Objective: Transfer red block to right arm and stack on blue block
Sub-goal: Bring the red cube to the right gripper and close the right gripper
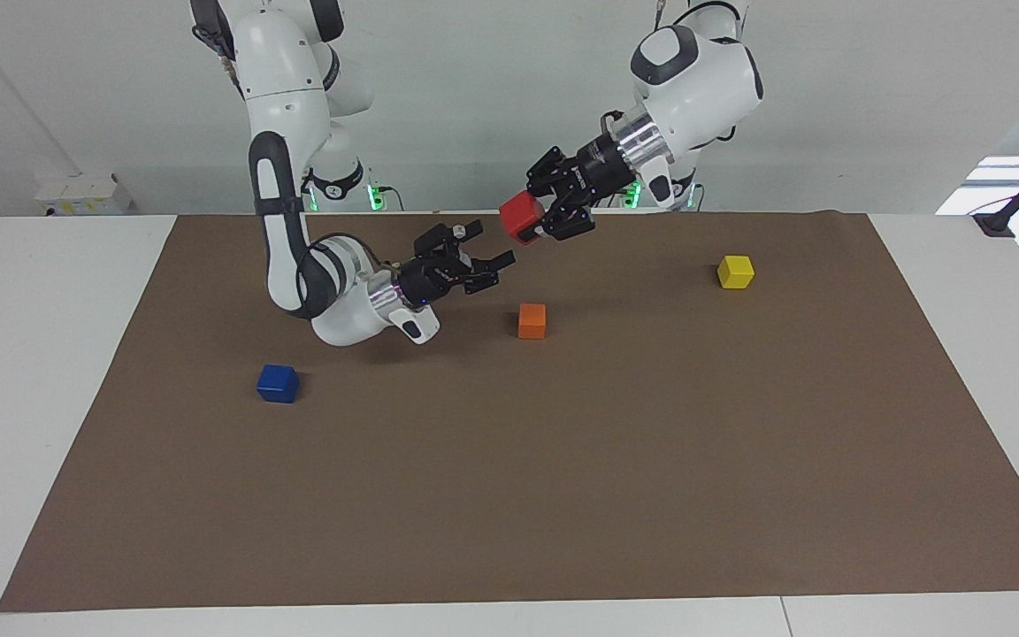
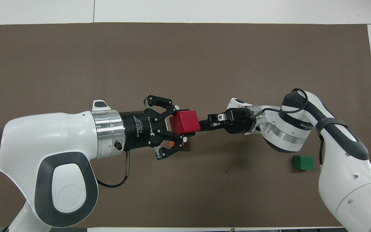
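Observation:
My left gripper (image 1: 538, 223) is shut on the red block (image 1: 523, 217) and holds it in the air over the middle of the brown mat. It also shows in the overhead view (image 2: 185, 124), with the red block (image 2: 185, 121) at its tip. My right gripper (image 1: 492, 245) is open and empty. It points at the red block from the right arm's end, a short gap below and beside it; in the overhead view (image 2: 203, 125) it lies edge-on against the block. The blue block (image 1: 278, 383) sits on the mat toward the right arm's end, hidden in the overhead view.
An orange block (image 1: 532, 320) lies on the mat under the two grippers; a sliver of it (image 2: 171, 144) shows from above. A yellow block (image 1: 735, 272) lies toward the left arm's end. A green block (image 2: 303, 162) sits beside the right arm's elbow. The brown mat (image 1: 563, 495) covers the table.

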You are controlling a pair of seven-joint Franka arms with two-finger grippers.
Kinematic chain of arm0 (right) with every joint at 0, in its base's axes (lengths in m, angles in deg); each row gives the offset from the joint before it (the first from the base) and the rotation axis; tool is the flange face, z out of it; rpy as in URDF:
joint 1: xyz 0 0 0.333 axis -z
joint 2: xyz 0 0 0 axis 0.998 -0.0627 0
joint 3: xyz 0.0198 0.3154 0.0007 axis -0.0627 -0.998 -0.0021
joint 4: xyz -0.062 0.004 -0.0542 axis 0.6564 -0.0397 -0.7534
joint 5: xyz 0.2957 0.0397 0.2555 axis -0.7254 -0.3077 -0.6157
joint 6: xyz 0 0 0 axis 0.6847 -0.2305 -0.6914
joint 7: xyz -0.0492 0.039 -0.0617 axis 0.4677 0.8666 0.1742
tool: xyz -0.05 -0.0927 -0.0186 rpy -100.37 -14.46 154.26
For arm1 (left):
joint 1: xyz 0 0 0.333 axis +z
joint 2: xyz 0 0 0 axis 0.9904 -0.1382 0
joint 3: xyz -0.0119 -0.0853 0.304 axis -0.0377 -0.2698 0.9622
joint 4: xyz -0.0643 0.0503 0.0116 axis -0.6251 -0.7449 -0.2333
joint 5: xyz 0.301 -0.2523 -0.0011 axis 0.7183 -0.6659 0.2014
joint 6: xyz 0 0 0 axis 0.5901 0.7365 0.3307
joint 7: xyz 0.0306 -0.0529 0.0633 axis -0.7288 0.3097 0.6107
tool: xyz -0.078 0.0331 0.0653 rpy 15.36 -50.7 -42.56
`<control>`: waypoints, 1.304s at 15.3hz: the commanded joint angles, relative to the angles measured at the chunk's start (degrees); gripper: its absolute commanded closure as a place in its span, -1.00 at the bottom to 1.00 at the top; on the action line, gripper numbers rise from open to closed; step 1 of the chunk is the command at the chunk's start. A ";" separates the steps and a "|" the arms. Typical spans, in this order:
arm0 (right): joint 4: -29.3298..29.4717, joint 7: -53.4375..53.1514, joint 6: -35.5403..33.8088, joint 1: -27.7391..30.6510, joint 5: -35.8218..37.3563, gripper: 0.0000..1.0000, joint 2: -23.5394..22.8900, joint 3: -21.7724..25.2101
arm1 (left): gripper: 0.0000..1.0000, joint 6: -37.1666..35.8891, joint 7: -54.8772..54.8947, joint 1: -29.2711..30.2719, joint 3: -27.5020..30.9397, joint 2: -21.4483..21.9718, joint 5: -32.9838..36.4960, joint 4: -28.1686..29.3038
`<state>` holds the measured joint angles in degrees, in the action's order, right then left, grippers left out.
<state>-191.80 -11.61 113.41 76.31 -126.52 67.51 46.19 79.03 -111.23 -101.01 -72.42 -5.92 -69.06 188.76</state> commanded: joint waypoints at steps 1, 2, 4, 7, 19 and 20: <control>-0.96 -0.58 1.94 -0.54 -1.83 -1.00 1.28 -0.12 | 1.00 2.18 0.68 -1.78 0.74 1.53 -1.40 2.08; -0.96 -0.58 1.94 -0.98 -2.00 -1.00 1.28 -0.12 | 1.00 2.18 2.08 -1.87 0.74 1.54 -1.40 2.43; -0.96 -0.41 2.03 -1.07 -2.88 -1.00 1.28 -0.12 | 1.00 2.79 3.68 -2.05 0.66 1.45 -1.40 3.40; -0.70 -0.41 2.20 -1.68 -3.06 -1.00 1.28 -0.12 | 1.00 7.27 3.59 -4.77 0.66 1.01 -1.40 4.37; -0.17 -0.14 4.22 -2.65 -4.82 0.45 1.28 -0.12 | 1.00 10.27 3.59 -6.88 0.66 -1.45 -1.57 3.93; -0.08 -0.40 4.49 -2.65 -4.81 0.99 1.28 -0.12 | 1.00 10.27 3.59 -6.88 0.66 -1.45 -1.57 3.93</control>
<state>-191.55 -11.61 115.69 73.95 -129.83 67.65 46.19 88.21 -108.85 -106.99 -72.36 -7.48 -69.12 192.52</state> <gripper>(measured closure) 0.291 0.449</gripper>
